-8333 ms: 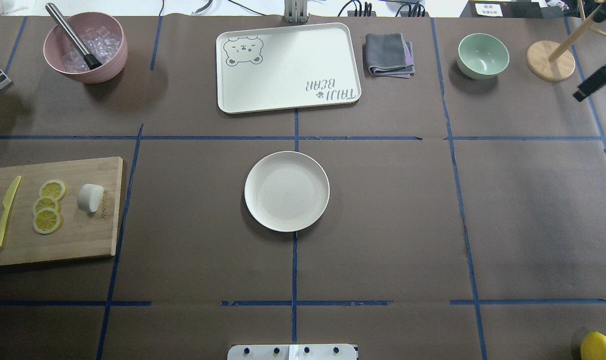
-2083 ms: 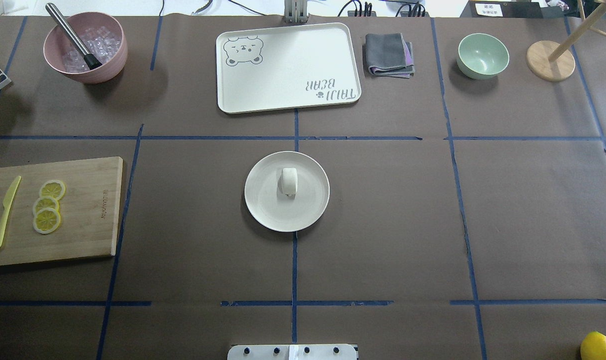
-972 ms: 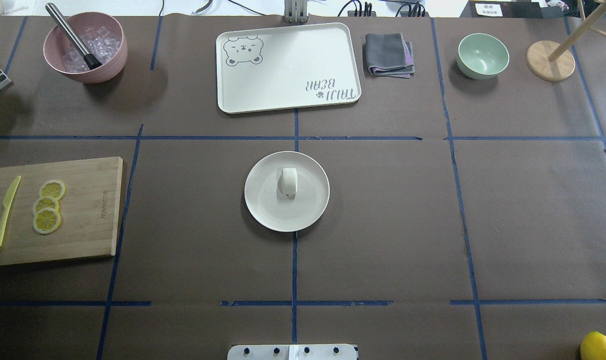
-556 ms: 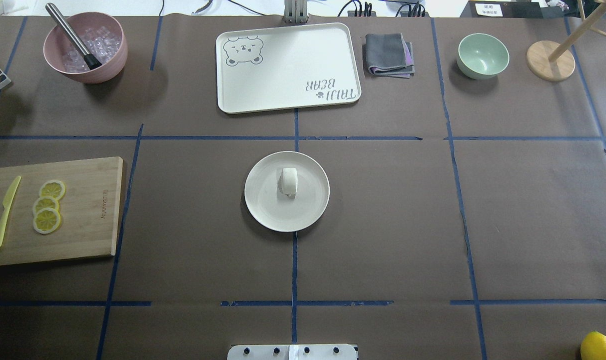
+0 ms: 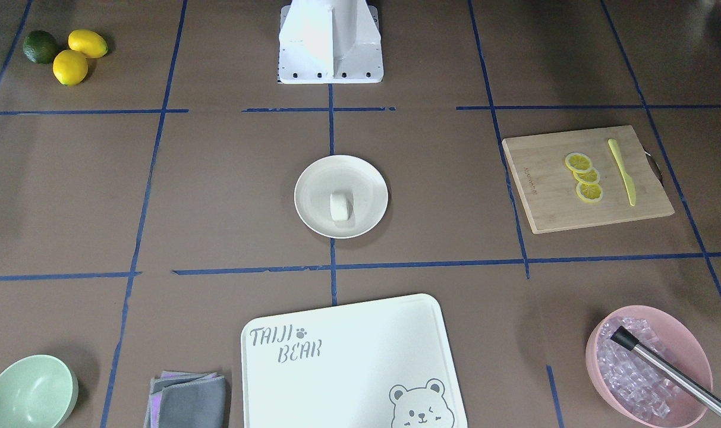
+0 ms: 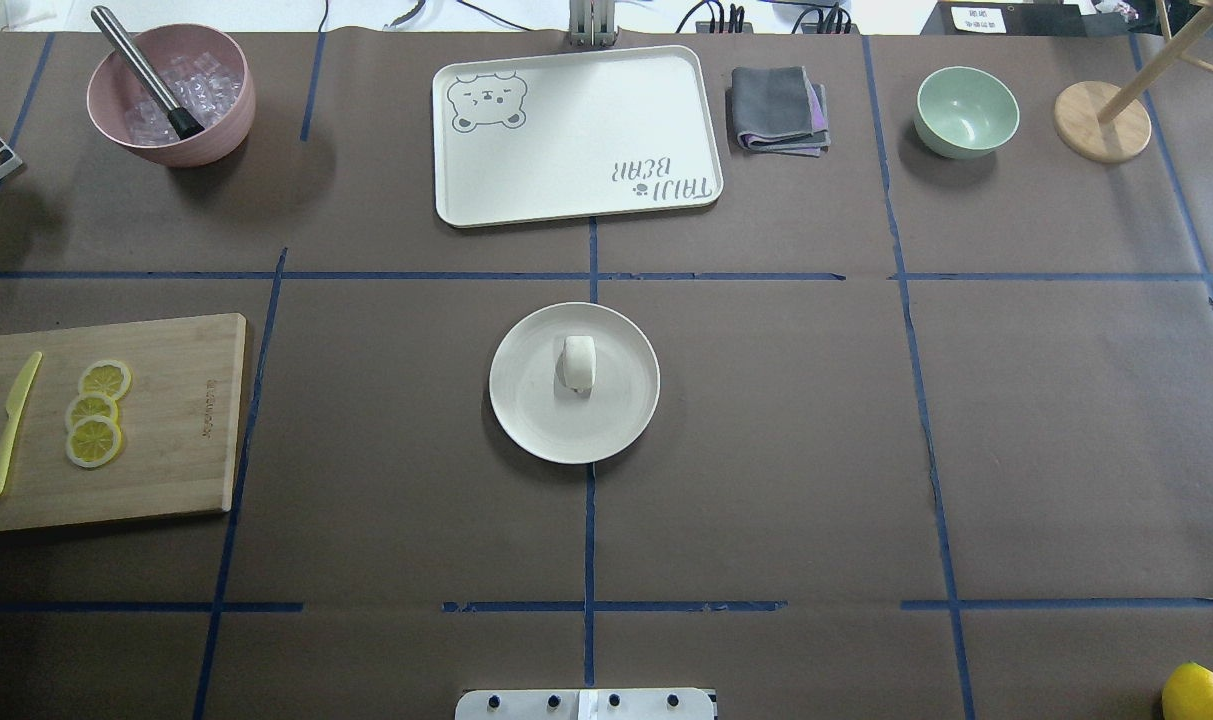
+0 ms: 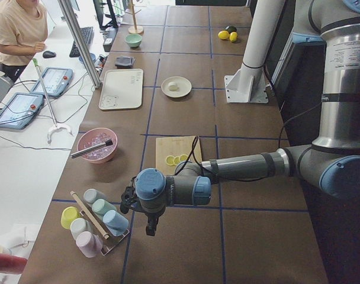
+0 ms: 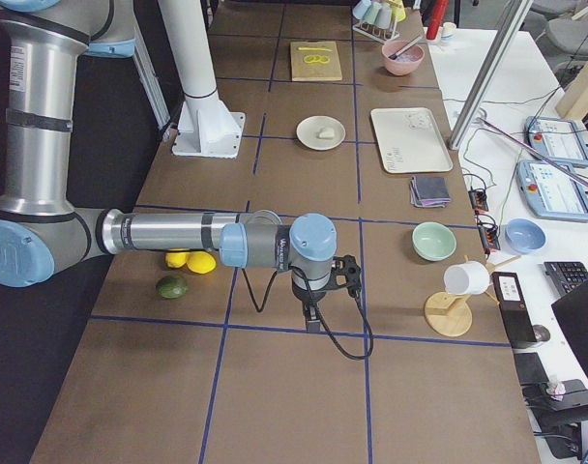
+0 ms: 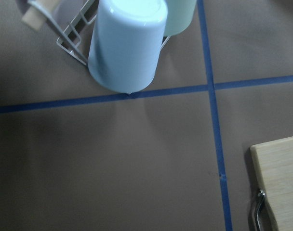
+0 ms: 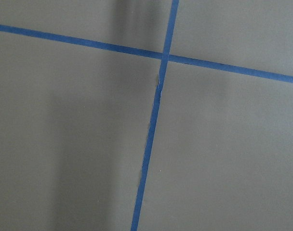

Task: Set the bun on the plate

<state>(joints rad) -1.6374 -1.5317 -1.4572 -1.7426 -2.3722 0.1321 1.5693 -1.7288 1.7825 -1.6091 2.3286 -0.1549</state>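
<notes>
The bun point(image 6: 577, 362), a small white lump, lies on the round cream plate point(image 6: 536, 420) at the table's middle, slightly toward the far side of its centre. The front-facing view shows the bun point(image 5: 339, 207) resting free on the plate point(image 5: 366, 181), with no arm near it. My left gripper point(image 7: 149, 228) hangs over the table's left end beside the cup rack, far from the plate. My right gripper point(image 8: 313, 319) hangs over the right end. Both show only in the side views, so I cannot tell whether they are open or shut.
A wooden cutting board point(image 6: 186, 440) with lemon slices point(image 6: 96, 412) and a yellow knife point(image 6: 11, 425) lies at left. At the far side stand a pink ice bowl point(image 6: 171, 95), bear tray point(image 6: 576, 135), folded cloth point(image 6: 779, 110), green bowl point(image 6: 966, 110) and wooden stand point(image 6: 1101, 122). A person point(image 7: 17, 29) sits beyond the table.
In the oldest frame the bun lay on the cutting board and a dark arm part showed at the right edge. Now the bun lies on the plate; both my grippers have moved too.
</notes>
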